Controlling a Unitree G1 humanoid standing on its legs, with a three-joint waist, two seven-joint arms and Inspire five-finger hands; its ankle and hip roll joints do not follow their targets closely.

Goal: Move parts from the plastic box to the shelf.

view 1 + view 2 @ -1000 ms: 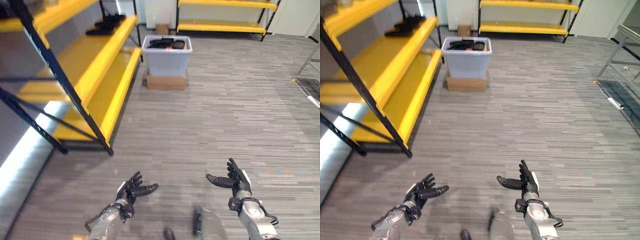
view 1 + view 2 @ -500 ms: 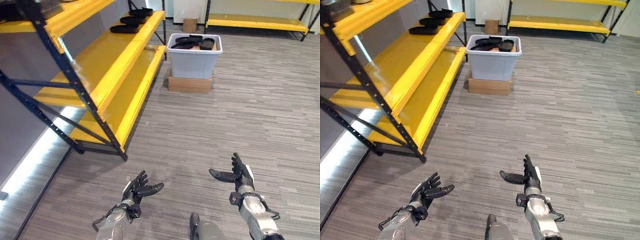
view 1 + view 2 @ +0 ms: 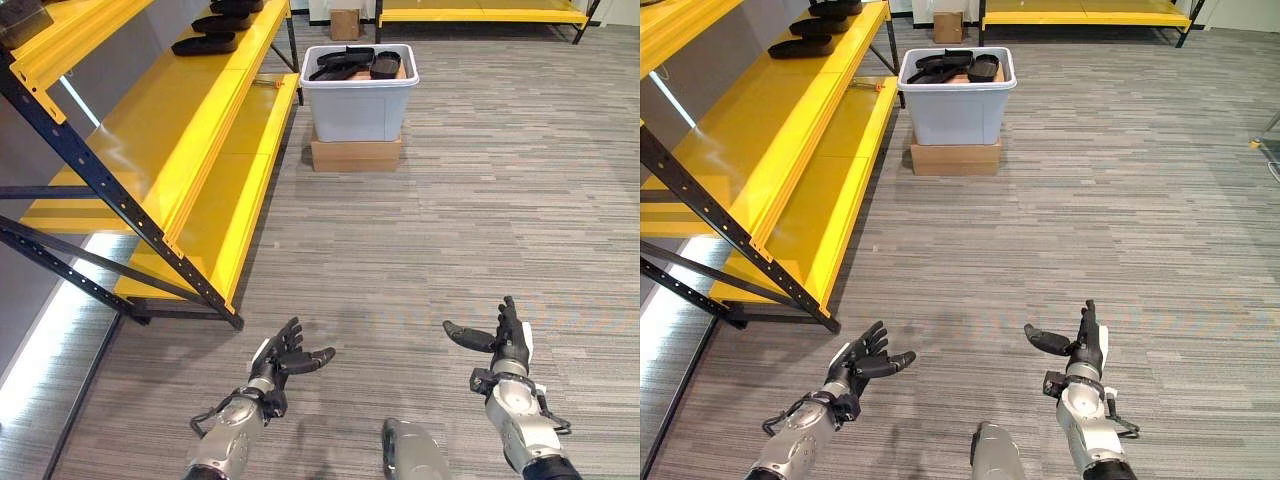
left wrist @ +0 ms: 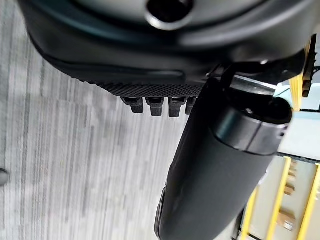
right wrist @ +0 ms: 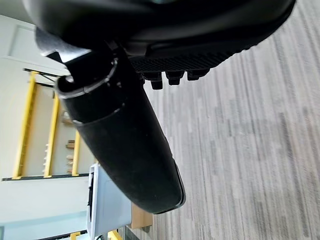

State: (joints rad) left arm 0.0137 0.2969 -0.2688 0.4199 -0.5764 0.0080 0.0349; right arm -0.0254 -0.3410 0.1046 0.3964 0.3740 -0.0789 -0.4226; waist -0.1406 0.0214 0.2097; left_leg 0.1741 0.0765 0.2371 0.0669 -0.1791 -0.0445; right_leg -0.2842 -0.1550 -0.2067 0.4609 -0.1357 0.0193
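From the left eye view, the plastic box (image 3: 358, 92) sits far ahead of me on a cardboard box (image 3: 355, 153), just right of the far end of the yellow shelf (image 3: 190, 130). Black parts (image 3: 352, 64) are heaped in it; I can make out about three, overlapping, so the count is unsure. Three more parts on the shelf (image 3: 205, 44) lie on its middle level, far left. My left hand (image 3: 283, 360) and right hand (image 3: 502, 340) hang low and near, both spread and holding nothing.

In the right eye view the same layout holds: one box, one carton under it, and a second yellow rack (image 3: 1085, 14) along the far wall. The parts look like flat, rigid moulded pieces, probably light and a bit smooth. I judge a hold across the narrow middle would be safest, thumb under, fingers over.

My left wrist view shows the thumb straight and fingertips extended over grey floor (image 4: 60, 150), nothing grasped.

My right wrist view shows the same loose spread, with the box far beyond.
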